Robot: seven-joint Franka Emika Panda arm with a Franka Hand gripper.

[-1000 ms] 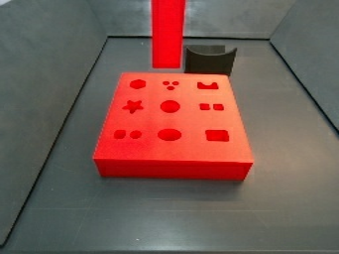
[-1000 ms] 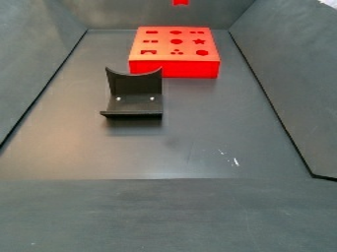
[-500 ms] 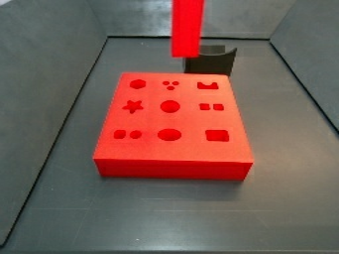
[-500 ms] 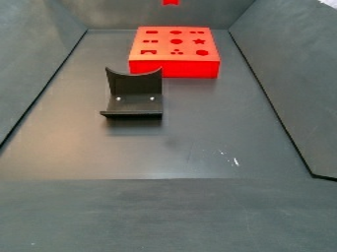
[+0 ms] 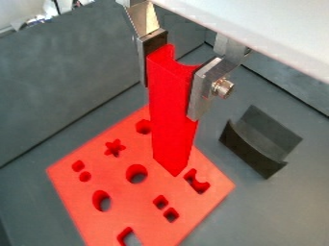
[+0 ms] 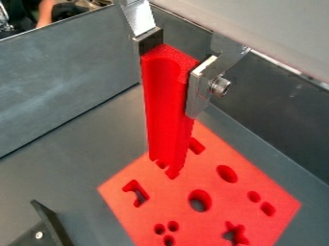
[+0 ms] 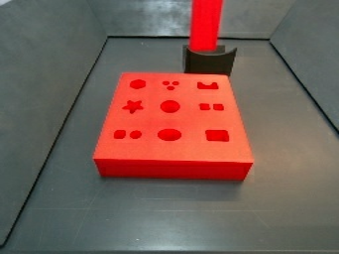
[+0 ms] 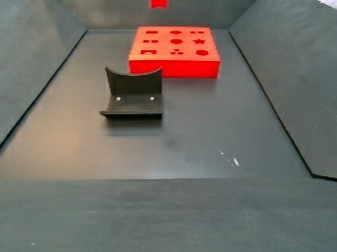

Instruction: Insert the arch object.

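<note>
My gripper is shut on the arch object, a long bright-red bar that hangs upright between the silver fingers. Both wrist views show it, and the gripper grips its upper end. The bar's lower end hovers above the flat red board with shaped holes, near an arch-shaped hole. In a side view the bar comes down from the top edge, over the board's far right side; the gripper is out of that frame. In the other side view only its red tip shows.
The dark fixture with a curved notch stands just behind the board and also shows in a side view and in both wrist views. Grey walls slope up round the dark floor.
The red bar has moved right across the board's far edge, and less of it shows in the side view.
</note>
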